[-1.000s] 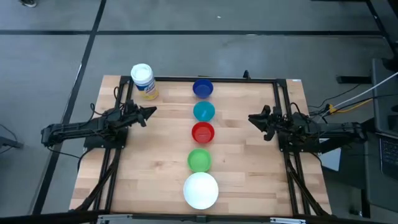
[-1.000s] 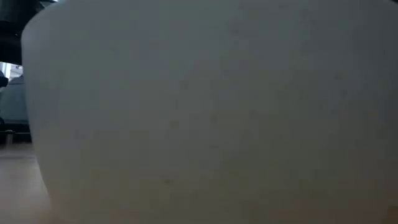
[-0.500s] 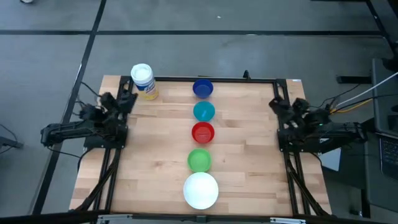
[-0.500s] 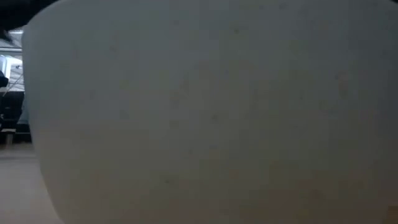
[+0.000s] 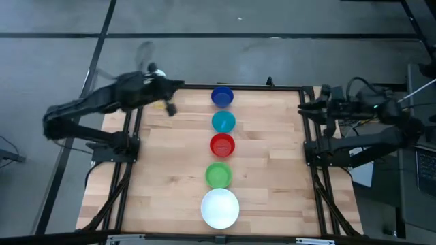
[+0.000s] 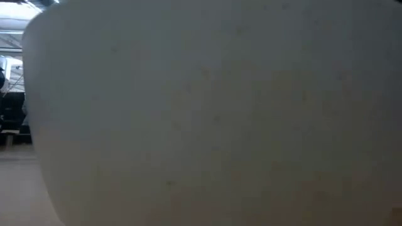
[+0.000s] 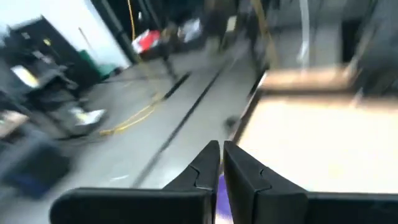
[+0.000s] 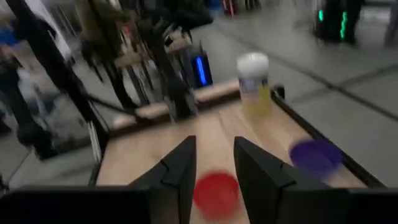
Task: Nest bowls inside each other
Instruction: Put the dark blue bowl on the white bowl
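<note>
Five bowls stand in a line down the middle of the table, each on its base: dark blue [image 5: 222,96] farthest, then cyan [image 5: 223,122], red [image 5: 222,145], green [image 5: 218,175] and the larger white one [image 5: 220,208] nearest. The white bowl [image 6: 213,113] fills the low view. My left gripper [image 5: 178,86] hangs high over the far left corner, shut [image 7: 221,152] and empty. My right gripper [image 5: 304,109] is raised at the far right edge, open [image 8: 214,152]. It points across the table at the red bowl [image 8: 216,190], with the dark blue bowl [image 8: 314,155] beside it.
A white-lidded jar with a yellow label [image 5: 161,104] stands at the far left corner, mostly under my left arm; it also shows in the right wrist view [image 8: 253,81]. A black frame [image 5: 272,87] runs along the table's edges. Bare wood lies on both sides of the bowls.
Both arms have swung up from low at the table's sides. My left gripper has risen toward the far edge and rolled about its own line. My right gripper has risen and drawn back toward the right edge. The bowls have stayed where they were.
</note>
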{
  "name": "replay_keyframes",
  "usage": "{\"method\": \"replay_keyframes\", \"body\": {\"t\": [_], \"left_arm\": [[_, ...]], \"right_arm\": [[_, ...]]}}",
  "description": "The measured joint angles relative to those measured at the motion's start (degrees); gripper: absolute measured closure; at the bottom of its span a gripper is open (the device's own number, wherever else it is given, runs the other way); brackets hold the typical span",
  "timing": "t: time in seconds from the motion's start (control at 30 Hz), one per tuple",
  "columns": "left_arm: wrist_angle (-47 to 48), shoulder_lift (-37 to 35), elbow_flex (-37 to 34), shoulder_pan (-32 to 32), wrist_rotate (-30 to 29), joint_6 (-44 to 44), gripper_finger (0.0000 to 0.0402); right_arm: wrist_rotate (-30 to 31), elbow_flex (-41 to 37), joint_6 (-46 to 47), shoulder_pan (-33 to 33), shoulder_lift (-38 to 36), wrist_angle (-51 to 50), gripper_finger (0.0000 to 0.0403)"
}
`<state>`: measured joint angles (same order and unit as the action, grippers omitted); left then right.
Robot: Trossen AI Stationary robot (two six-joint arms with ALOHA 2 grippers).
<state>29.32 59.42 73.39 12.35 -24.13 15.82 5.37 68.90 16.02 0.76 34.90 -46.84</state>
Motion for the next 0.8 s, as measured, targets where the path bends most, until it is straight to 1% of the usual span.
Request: {"method": "replay_keyframes", "body": {"t": [0.07, 0.1, 0.13, 0.23, 0.27, 0.3, 0.4, 0.5, 0.6, 0.7, 0.8], "left_arm": [[4.94, 6.87, 5.89, 2.06, 0.81, 7.01, 0.0384], [7.81, 10.08, 8.45, 3.77, 2.85, 8.95, 0.0384], [11.11, 13.22, 10.68, 5.88, 6.22, 10.04, 0.0384], [19.46, 21.79, 14.85, 12.97, 20.28, 11.36, 0.0384], [21.26, 24.11, 15.34, 14.78, 23.38, 12.07, 0.0384], [22.51, 26.18, 15.49, 16.47, 25.24, 13.19, 0.0384], [25.04, 31.15, 15.58, 20.23, 28.85, 18.34, 0.0379], [26.08, 35.48, 15.60, 22.65, 32.38, 23.25, 0.0363], [26.07, 38.89, 15.60, 24.05, 33.53, 27.71, 0.0339], [24.94, 42.05, 15.60, 24.74, 35.84, 30.39, 0.0312], [23.21, 44.30, 15.60, 24.38, 35.80, 33.27, 0.0289]], "right_arm": [[-0.25, 6.86, 0.48, -0.01, 2.07, -7.58, 0.0297], [-0.27, 10.01, 1.35, 0.00, 2.77, -10.98, 0.0299], [-0.36, 12.70, 2.07, 0.00, 3.25, -14.10, 0.0300], [-2.03, 18.62, 4.79, 0.01, 4.32, -20.92, 0.0298], [-2.92, 19.75, 5.71, -0.01, 4.57, -22.01, 0.0295], [-3.89, 20.58, 6.30, 0.00, 4.70, -22.37, 0.0291], [-5.84, 21.31, 7.67, 0.00, 4.91, -22.48, 0.0276], [-6.26, 21.31, 8.92, -0.01, 5.49, -23.27, 0.0264], [-6.26, 21.31, 9.03, 0.00, 6.03, -23.31, 0.0257], [-6.26, 21.31, 9.34, -0.01, 6.40, -23.29, 0.0255], [-6.26, 21.31, 10.49, -0.01, 6.48, -23.26, 0.0258]]}}
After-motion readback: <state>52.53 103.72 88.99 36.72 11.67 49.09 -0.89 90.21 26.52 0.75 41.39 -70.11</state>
